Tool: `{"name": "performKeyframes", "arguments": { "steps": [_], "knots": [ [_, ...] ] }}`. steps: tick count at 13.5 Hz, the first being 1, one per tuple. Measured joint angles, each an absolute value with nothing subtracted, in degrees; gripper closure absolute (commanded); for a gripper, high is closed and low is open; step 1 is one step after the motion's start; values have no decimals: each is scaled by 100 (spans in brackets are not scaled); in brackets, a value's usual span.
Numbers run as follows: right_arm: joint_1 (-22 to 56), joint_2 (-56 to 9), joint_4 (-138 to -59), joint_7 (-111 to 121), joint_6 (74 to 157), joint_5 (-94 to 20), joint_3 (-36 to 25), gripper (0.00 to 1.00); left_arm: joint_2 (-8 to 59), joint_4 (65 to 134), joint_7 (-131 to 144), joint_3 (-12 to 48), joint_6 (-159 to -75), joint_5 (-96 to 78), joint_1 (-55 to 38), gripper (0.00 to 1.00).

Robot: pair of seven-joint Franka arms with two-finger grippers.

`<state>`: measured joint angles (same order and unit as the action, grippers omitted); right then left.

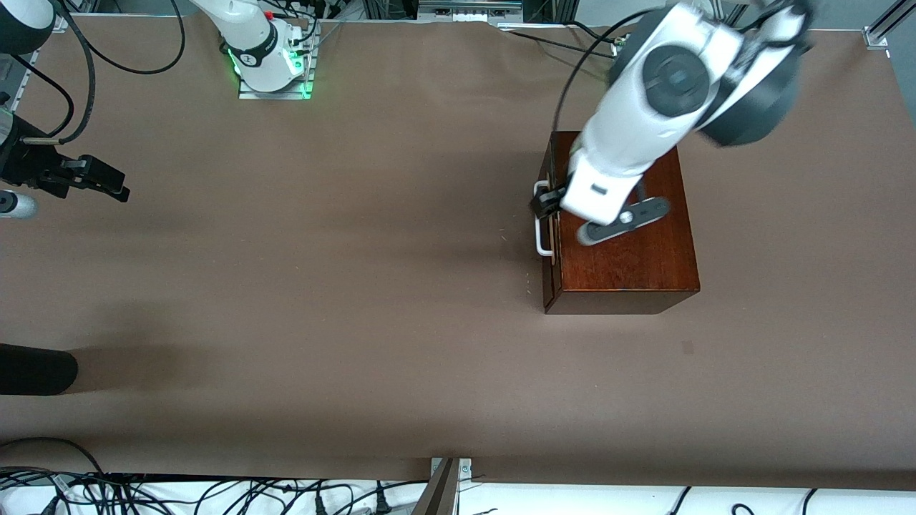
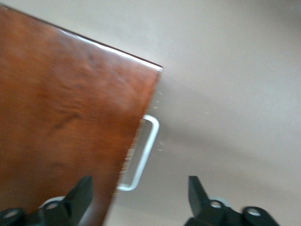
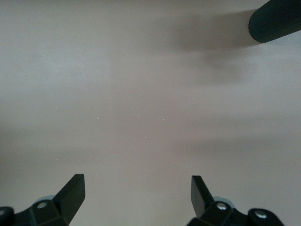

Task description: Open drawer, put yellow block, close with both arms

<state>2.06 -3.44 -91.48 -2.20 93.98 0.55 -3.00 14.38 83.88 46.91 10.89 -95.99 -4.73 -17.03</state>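
The glossy dark mahogany box (image 1: 622, 243) stands toward the left arm's end of the table. The drawer is shut, so only its dark front and white U-shaped handle (image 1: 542, 239) show, facing the right arm's end. My left gripper (image 1: 545, 201) is open and empty over the box's edge, above one end of the handle. In the left wrist view the gripper (image 2: 138, 195) straddles the box edge (image 2: 70, 122) and the handle (image 2: 143, 150). My right gripper (image 1: 107, 182) waits open and empty over bare table at the right arm's end, as the right wrist view (image 3: 136, 193) shows. The yellow block is out of view.
A black ribbed cylinder (image 1: 36, 368) pokes in over the table edge at the right arm's end, nearer to the front camera than the right gripper; it also shows in the right wrist view (image 3: 277, 21). The brown table cloth (image 1: 322, 286) stretches between the arms.
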Motion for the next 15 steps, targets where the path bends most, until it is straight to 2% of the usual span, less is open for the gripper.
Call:
{"name": "performKeyframes", "arguments": {
  "steps": [2, 4, 8, 15],
  "knots": [
    [206, -344, -9148, -220, 9398, 55, -300, 0, 890, 8795, 3812, 863, -9406, -475, -1484, 0],
    [207, -344, -9148, -220, 9398, 55, -300, 0, 466, 9221, 2694, 338, -9337, -476, -1415, 0],
    [207, -347, -9148, -221, 9398, 55, -300, 0, 73, 9642, 1014, -333, -9337, -421, -1341, 0],
    [207, -347, -9148, -222, 9398, 55, -300, 0, -74, 9719, 641, -416, -9337, -396, -1199, 0]
  ]
}}
